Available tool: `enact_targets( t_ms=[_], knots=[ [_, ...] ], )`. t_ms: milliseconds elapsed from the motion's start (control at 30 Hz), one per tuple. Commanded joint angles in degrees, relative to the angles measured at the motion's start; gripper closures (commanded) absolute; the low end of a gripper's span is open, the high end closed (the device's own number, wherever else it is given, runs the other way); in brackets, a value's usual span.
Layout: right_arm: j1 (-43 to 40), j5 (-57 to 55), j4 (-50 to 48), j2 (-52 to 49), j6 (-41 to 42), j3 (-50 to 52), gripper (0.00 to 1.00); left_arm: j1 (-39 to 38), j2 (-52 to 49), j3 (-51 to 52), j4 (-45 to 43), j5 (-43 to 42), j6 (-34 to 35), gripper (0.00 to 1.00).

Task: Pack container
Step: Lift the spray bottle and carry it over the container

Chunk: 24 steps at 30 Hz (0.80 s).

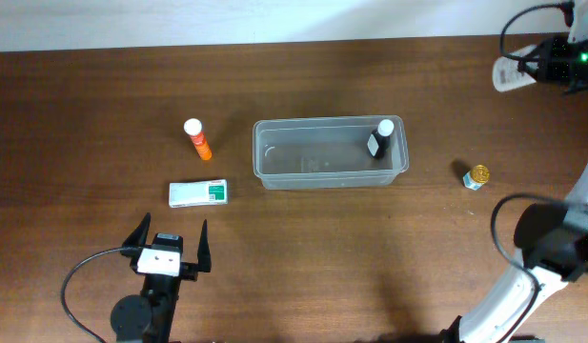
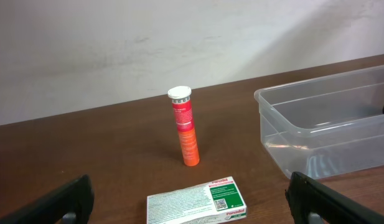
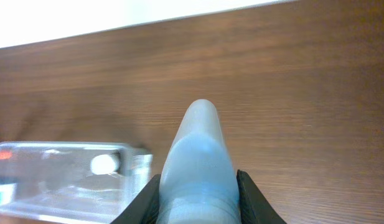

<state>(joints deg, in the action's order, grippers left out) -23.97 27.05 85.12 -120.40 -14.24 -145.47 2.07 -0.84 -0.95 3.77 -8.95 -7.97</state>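
The clear plastic container sits mid-table, with a dark bottle with a white cap standing in its right end. High over the far right corner, my right gripper is shut on a pale, rounded white bottle. Its jaws press both sides of that bottle, and the container lies below to the left. My left gripper hangs open near the front left, just in front of a white and green box. Nothing is between its fingers.
An orange tube with a white cap stands left of the container, beyond the box. A small bottle with a gold cap stands right of the container. The right arm's base and cable fill the front right corner.
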Motion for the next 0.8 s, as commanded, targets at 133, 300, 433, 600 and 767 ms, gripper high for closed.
enact_targets(
  t_ms=[133,300,433,600,767],
  knots=[
    [7.78,2.73,4.76,9.14,1.53,-1.22,0.81,0.35,0.50,0.44,-0.09,0.22,-0.92,0.00],
    [12.79,1.01,8.87,11.04,4.07,-1.22,0.81,0.35,0.50,0.44,-0.09,0.22,-0.92,0.01],
    [16.57,-3.63,12.22,10.95,6.97,-0.37,0.81,0.35,0.50,0.44,-0.09,0.22,-0.92,0.01],
    [22.01,-11.13,11.96,10.03,12.50,1.16,0.80,0.35,0.50,0.44,-0.09,0.22,-0.92,0.01],
    [26.62,-15.23,11.08,8.37,16.48,2.12,0.80,0.35,0.50,0.44,-0.09,0.22,-0.92,0.01]
  ],
)
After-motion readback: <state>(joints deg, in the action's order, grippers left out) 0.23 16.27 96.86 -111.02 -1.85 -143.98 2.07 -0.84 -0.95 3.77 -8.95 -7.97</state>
